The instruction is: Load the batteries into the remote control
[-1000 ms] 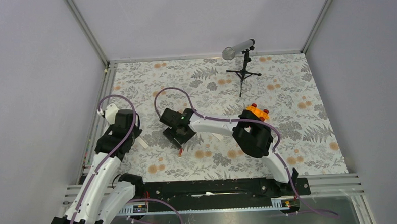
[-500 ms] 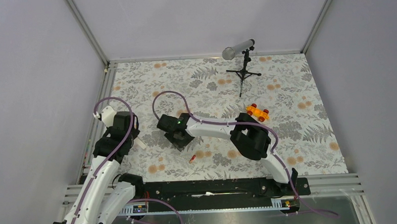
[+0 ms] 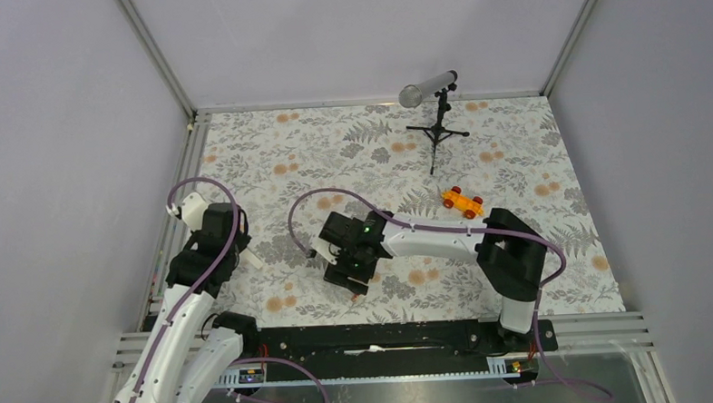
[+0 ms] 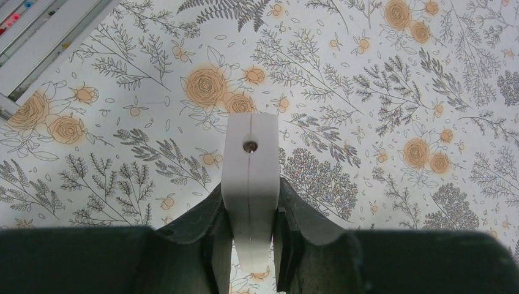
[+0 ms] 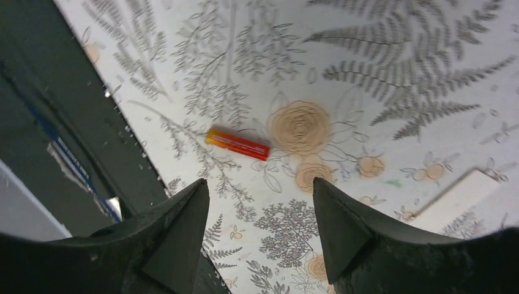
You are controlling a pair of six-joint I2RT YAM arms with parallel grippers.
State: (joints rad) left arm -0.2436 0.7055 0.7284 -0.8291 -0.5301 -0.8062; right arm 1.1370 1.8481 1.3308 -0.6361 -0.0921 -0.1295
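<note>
The small red cylindrical battery with an orange-yellow end [image 5: 237, 143] lies flat on the floral-print desk [image 3: 514, 158], close to the near edge and a little left of centre. In the right wrist view it sits at about 12 o'clock from the right hand [image 5: 258, 182], just ahead of the gap and slightly to its 11 o'clock side. Its long axis runs nearly 9 to 3 o'clock, the orange end at 9 and the red end dipping a little toward 4. So the cell lies crosswise to the gap between the fingers, not along it. That hand is spread wide and holds nothing. It is far nearer the cell than the other arm, so the pick-up looks to be its job. Its fingers would probably need to turn before closing across the thin body.

A second cell is not visible.

The slim white bar-shaped remote control [image 4: 251, 153] is pinched in the left hand [image 4: 251, 202], at 9 o'clock on the desk and well apart from the cell. It is raised off the surface, narrow edge toward the camera, and its long axis points to 12 o'clock out of the fingers.

A small loose white rectangular piece [image 5: 456, 195] rests at 3 o'clock in the right wrist view.
</note>
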